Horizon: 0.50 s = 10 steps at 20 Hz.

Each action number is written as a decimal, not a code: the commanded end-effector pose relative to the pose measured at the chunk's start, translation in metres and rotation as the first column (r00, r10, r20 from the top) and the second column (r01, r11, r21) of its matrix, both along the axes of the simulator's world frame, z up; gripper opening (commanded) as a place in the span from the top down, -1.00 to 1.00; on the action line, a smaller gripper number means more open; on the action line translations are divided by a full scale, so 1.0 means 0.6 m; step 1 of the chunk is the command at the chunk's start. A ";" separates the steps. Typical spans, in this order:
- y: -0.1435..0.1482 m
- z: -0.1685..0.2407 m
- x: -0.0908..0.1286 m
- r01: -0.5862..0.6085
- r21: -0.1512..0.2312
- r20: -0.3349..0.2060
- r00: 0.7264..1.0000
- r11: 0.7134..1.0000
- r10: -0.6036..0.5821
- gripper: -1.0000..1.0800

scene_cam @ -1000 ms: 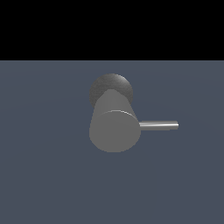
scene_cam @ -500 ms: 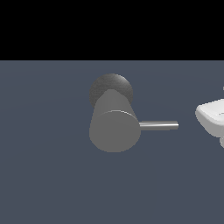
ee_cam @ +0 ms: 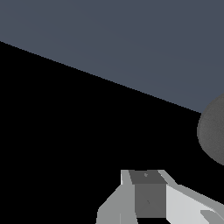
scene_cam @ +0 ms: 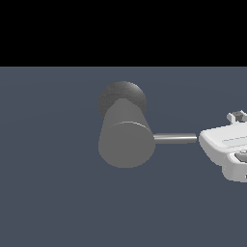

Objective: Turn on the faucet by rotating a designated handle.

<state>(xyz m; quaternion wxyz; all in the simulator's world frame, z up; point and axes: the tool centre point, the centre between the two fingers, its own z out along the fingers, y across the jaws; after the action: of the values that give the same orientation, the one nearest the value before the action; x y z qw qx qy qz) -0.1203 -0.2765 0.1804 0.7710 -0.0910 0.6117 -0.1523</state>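
Note:
The faucet (scene_cam: 126, 137) is a thick matte grey cylinder with a flat round end facing the exterior view and a darker rounded base behind it. Its handle (scene_cam: 174, 139), a thin shiny rod, sticks out level toward the exterior view's right. My white gripper (scene_cam: 223, 148) reaches in from the right edge, its near end right at the rod's tip; touching or apart is unclear. The wrist view catches a rounded grey piece of the faucet (ee_cam: 212, 131) at the edge and part of my gripper (ee_cam: 146, 194). Neither view shows how the jaws stand.
A flat dark blue-grey surface (scene_cam: 53, 193) lies under and around the faucet. Black background fills the space above it.
My gripper, out of view one second ago, has come in from the exterior view's right and moved left up to the handle's tip. The faucet and handle have not moved.

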 end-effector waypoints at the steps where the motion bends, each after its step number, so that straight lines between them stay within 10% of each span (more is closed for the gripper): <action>1: 0.008 -0.021 -0.002 -0.005 0.044 -0.026 1.000 0.999 0.006 1.00; 10: 0.017 -0.046 -0.005 -0.010 0.093 -0.058 0.998 0.996 0.015 1.00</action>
<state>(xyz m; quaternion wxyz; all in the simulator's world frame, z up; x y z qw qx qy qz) -0.1227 -0.2652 0.1532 0.7577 -0.0636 0.6391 -0.1162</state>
